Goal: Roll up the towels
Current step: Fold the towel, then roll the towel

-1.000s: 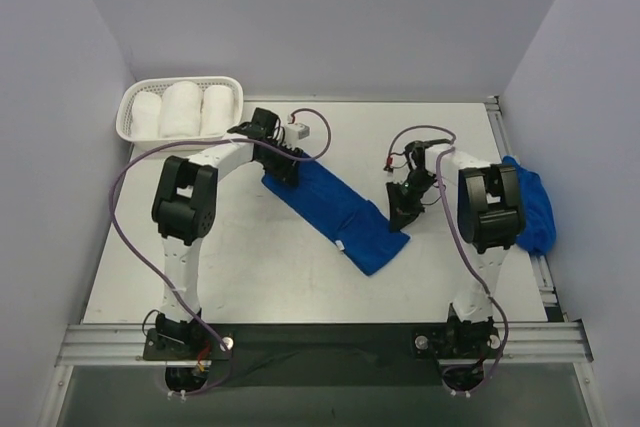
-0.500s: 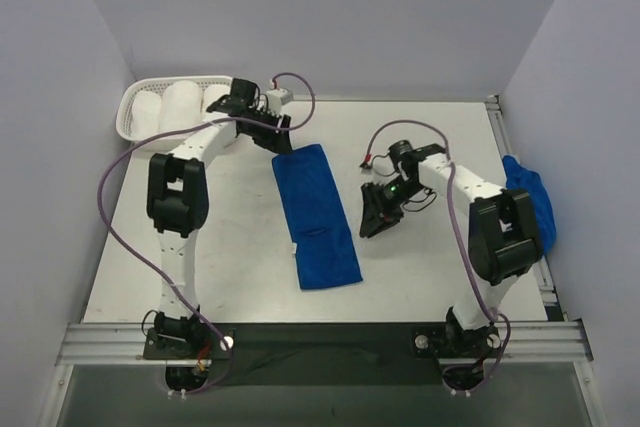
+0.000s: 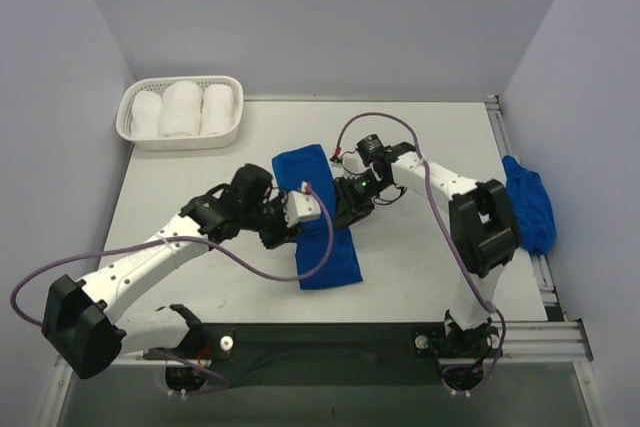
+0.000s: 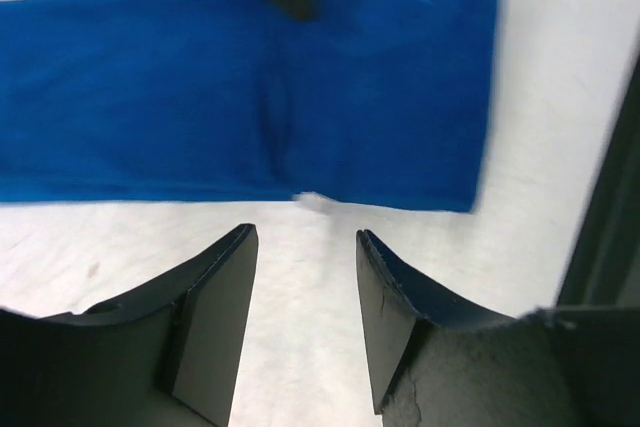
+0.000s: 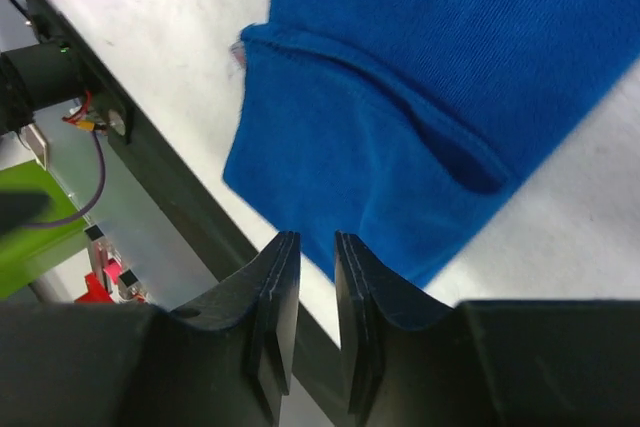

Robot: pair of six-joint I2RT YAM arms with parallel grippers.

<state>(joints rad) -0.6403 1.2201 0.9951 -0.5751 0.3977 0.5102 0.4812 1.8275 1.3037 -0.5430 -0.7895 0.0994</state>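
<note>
Now the towel [image 3: 330, 262], diagonal a second ago, lies flat and straight at mid-table, and both arms have closed in: left gripper [image 4: 305, 235] empty, fingers apart, beside one long edge; right gripper [image 5: 315, 239] barely parted, empty, at the other. Rolling can likely begin.

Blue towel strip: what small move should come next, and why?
The blue towel strip lies flat and unrolled, and the left gripper hangs beside its long edge, jaws open and empty. I'd probably shift it to the strip's near end and pinch there to start the roll.
</note>
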